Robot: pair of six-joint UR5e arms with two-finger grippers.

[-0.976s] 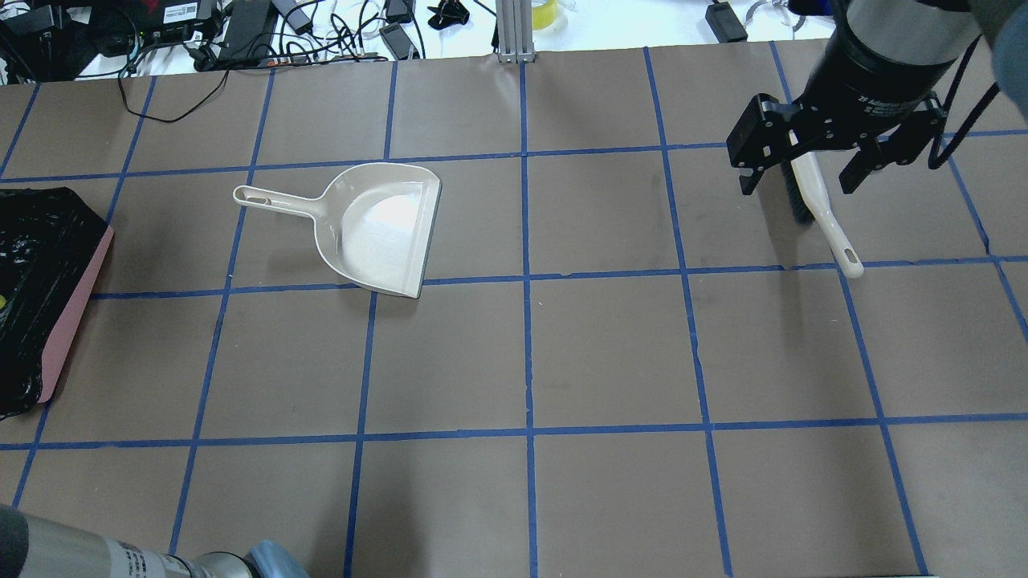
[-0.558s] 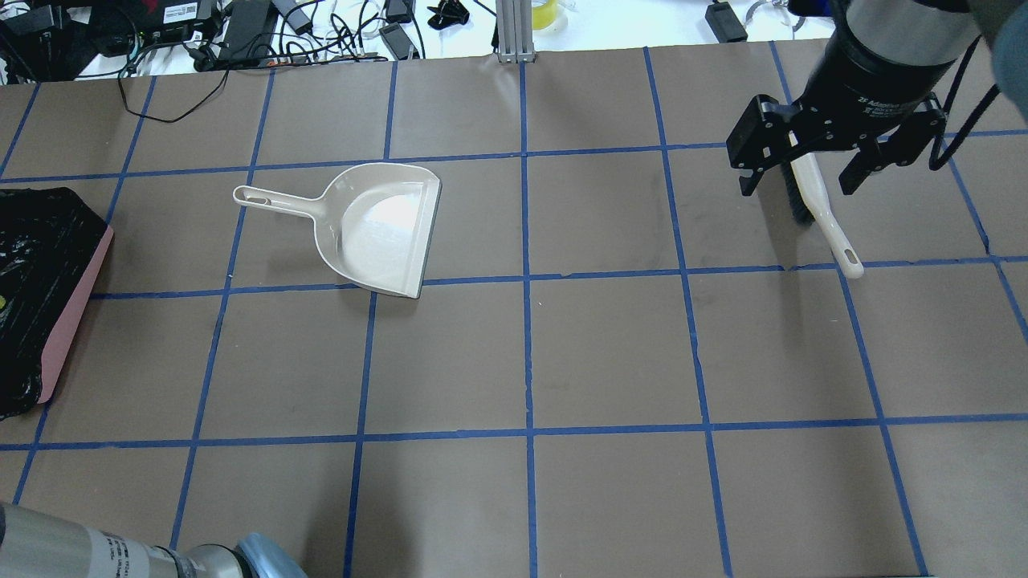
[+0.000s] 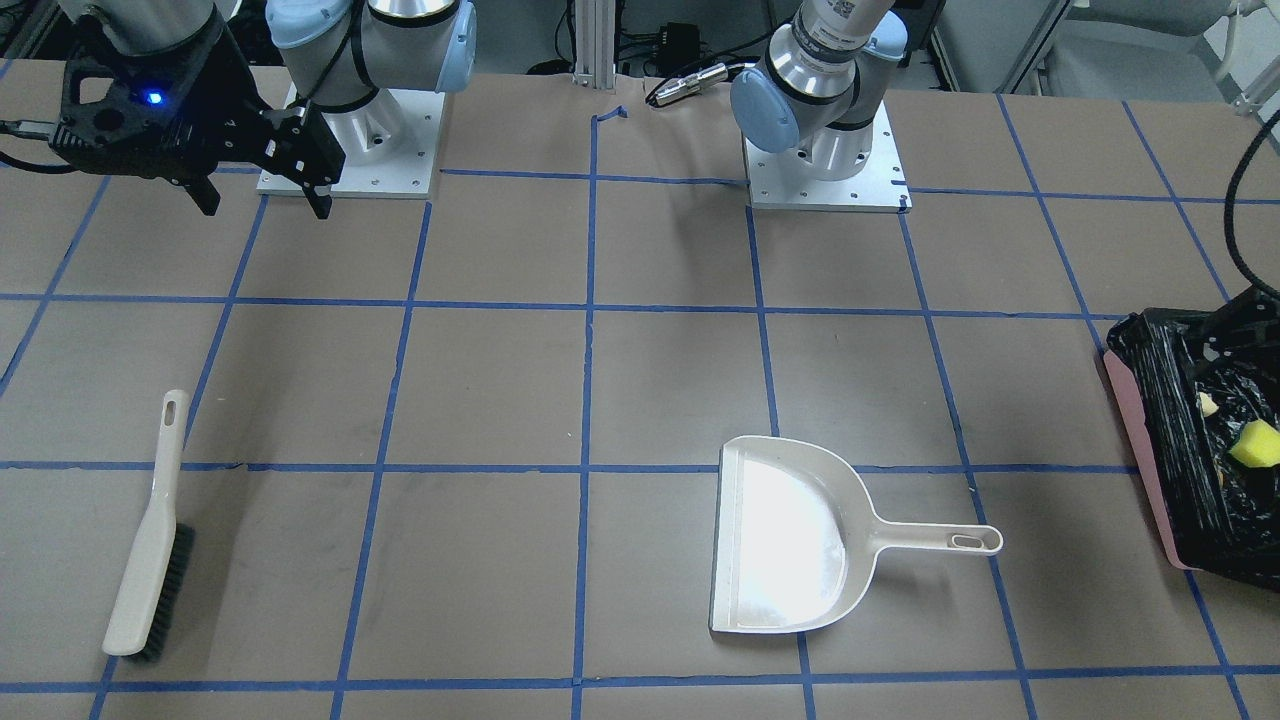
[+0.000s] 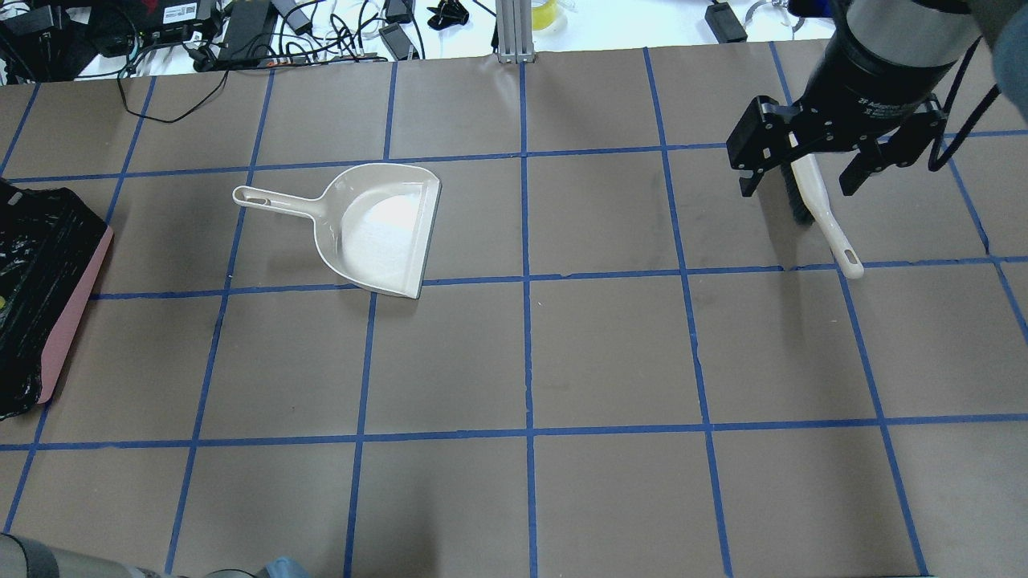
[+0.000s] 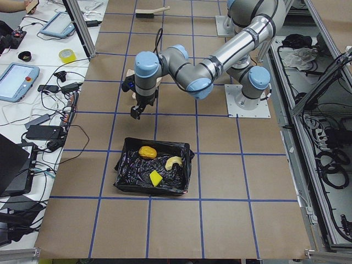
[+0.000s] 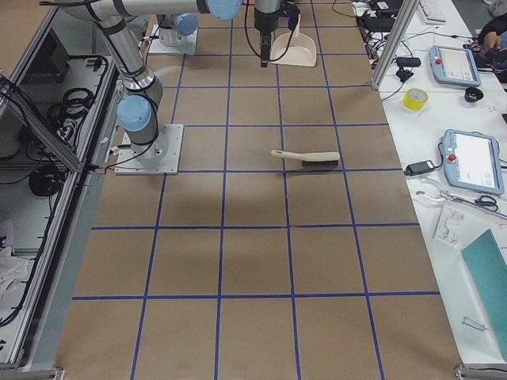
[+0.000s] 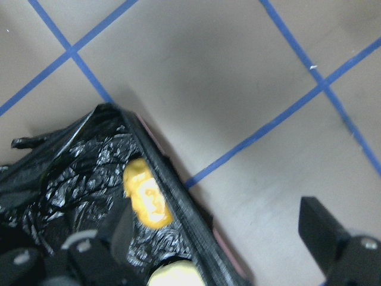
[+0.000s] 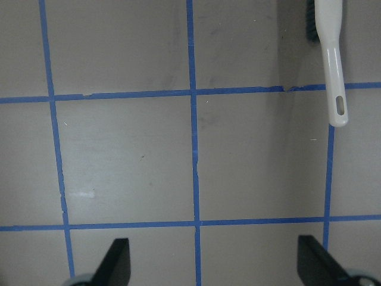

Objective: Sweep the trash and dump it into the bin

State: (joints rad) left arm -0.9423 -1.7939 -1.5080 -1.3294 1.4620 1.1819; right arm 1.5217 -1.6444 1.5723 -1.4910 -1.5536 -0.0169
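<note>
The pink bin (image 3: pixel 1135 440) with its black bag stands at the table's left end; it also shows in the overhead view (image 4: pixel 72 309). All the trash lies inside it: the orange-yellow lump (image 5: pixel 147 152), the cream crescent (image 5: pixel 173 162) and the yellow sponge (image 5: pixel 156 177). My left gripper (image 7: pixel 202 238) is open and empty, hanging beside the bin's rim with the lump (image 7: pixel 146 199) below it. My right gripper (image 4: pixel 799 186) is open and empty, high above the brush (image 4: pixel 823 217).
The beige dustpan (image 4: pixel 377 233) lies empty on the table, left of centre, its handle toward the bin. The brush (image 3: pixel 150 540) lies flat at the right end. Cables and gear crowd the bench past the far edge (image 4: pixel 241 32).
My left arm has slid down almost out of the overhead view's lower left corner. The right gripper, dustpan and brush have not moved.
</note>
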